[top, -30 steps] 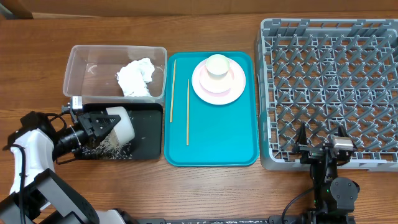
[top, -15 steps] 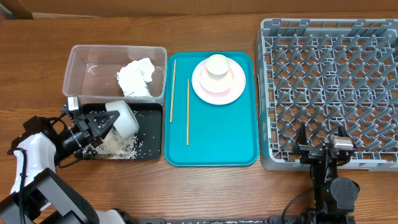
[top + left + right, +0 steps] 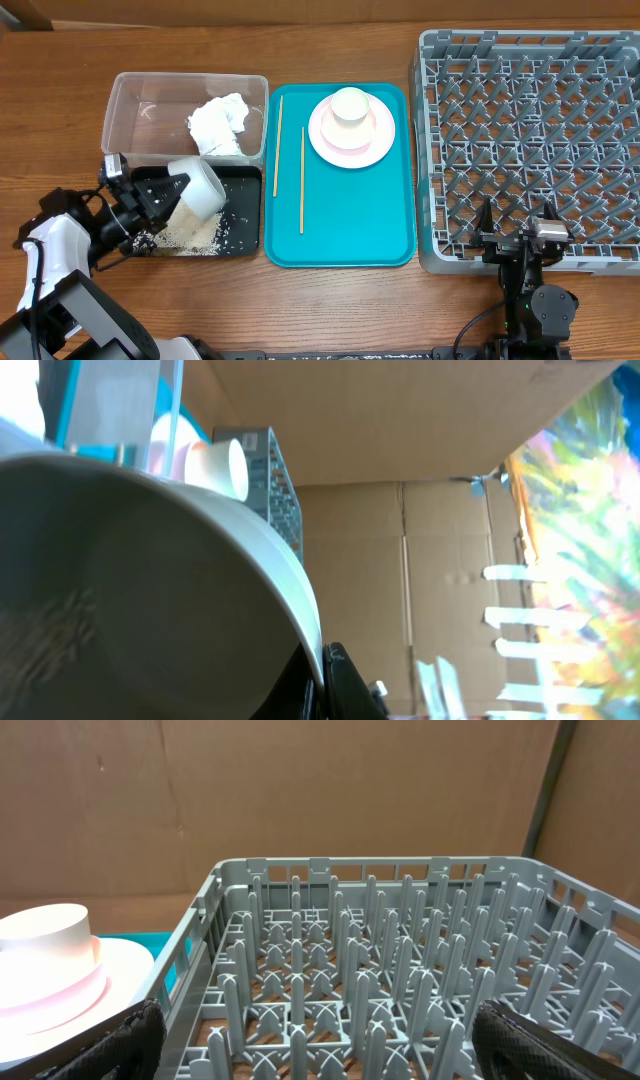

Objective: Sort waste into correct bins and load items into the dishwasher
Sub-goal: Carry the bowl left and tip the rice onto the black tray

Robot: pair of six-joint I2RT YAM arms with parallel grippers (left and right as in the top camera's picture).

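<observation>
Around tilted bowl [image 3: 201, 186]: clear tub [image 3: 150, 108] (tissue [image 3: 219, 125] inside), teal tray [image 3: 350, 215]

Right of the teal tray [image 3: 340, 225], the dish rack [image 3: 530, 140] runs off the overhead picture's edge. Left of the teal tray, the tilted bowl [image 3: 197, 186] in the left gripper [image 3: 181, 191] covers part of the black tray [image 3: 248, 190]. The rice grains [image 3: 195, 236] there are too small for us to tell apart. From the left wrist the bowl [image 3: 150, 580] is a blur, cut off on two sides. From the right wrist we see only the dark tips of the fingers [image 3: 135, 1038] of the right gripper [image 3: 320, 1045], and the plate [image 3: 70, 985] is cropped.
</observation>
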